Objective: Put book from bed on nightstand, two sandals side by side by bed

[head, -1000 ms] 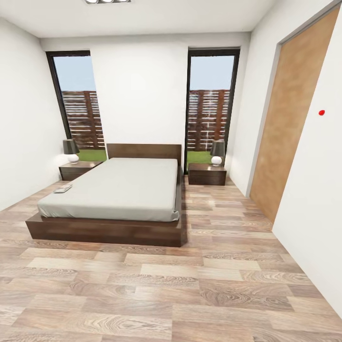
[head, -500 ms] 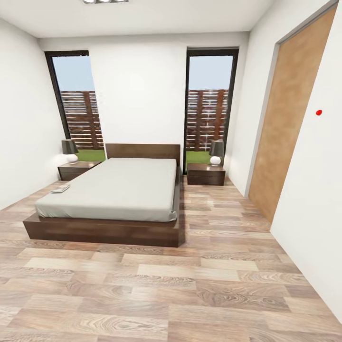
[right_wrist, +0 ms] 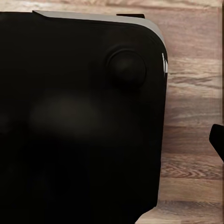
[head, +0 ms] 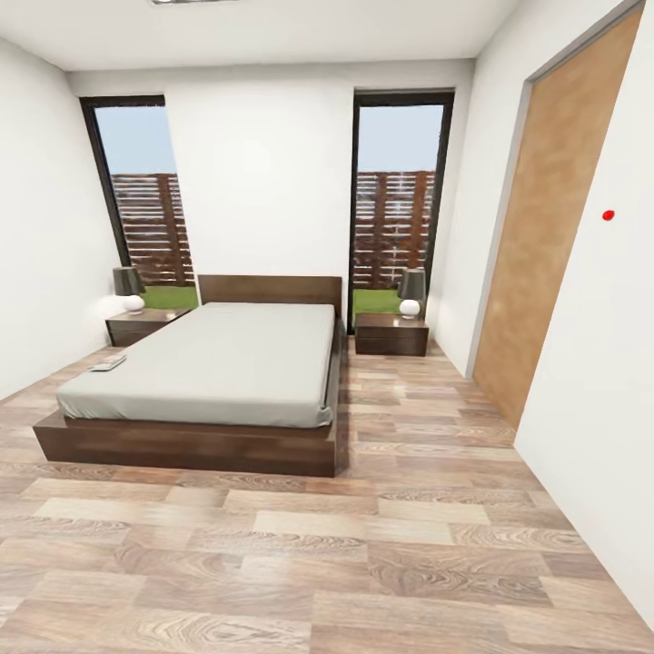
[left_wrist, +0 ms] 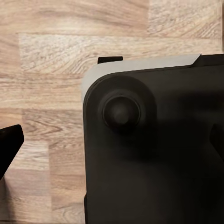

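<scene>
Head view: book (head: 107, 362) lies flat near the bed's (head: 218, 363) left edge, long axis roughly crosswise (jaw state unreadable).

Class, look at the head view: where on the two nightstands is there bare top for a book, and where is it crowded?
Left nightstand: bare top in front of its lamp. Right nightstand: bare top left of its lamp. Crowded around each lamp base.

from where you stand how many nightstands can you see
2. One nightstand stands at the left of the bed, by the headboard, under a lamp. The other nightstand stands at the bed's right, below the right window, also with a lamp.
</scene>
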`<state>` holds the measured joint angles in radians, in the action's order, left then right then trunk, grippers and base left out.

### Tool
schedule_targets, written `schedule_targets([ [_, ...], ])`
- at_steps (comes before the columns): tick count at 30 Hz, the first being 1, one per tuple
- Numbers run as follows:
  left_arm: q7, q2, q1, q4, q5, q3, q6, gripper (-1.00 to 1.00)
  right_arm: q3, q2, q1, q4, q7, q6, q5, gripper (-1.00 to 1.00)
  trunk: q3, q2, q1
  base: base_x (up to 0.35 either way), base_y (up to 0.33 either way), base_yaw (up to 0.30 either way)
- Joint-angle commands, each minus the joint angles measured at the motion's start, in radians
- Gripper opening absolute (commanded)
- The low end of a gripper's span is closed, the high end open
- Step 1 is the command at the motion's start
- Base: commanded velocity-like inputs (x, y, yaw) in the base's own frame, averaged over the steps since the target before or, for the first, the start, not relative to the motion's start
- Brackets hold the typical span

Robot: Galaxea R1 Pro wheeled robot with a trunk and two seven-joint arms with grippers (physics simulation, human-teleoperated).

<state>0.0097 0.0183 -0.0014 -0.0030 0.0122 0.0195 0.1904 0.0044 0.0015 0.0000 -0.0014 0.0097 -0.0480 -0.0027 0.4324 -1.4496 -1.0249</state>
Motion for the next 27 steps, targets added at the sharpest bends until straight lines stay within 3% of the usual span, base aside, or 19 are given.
schedule_targets([
  [1,0.001,0.000,0.000,0.000,0.001,0.002,0.003,1.00,0.001,0.000,0.000,0.000,0.001,-0.003,0.000,1.00,0.001,0.000,0.000,0.033,-0.053,0.000],
  [27,0.001,0.000,0.000,0.000,0.001,0.002,0.003,1.00,0.002,0.000,0.000,-0.001,0.001,-0.004,0.000,1.00,0.001,0.000,0.000,0.007,-0.011,0.000],
])
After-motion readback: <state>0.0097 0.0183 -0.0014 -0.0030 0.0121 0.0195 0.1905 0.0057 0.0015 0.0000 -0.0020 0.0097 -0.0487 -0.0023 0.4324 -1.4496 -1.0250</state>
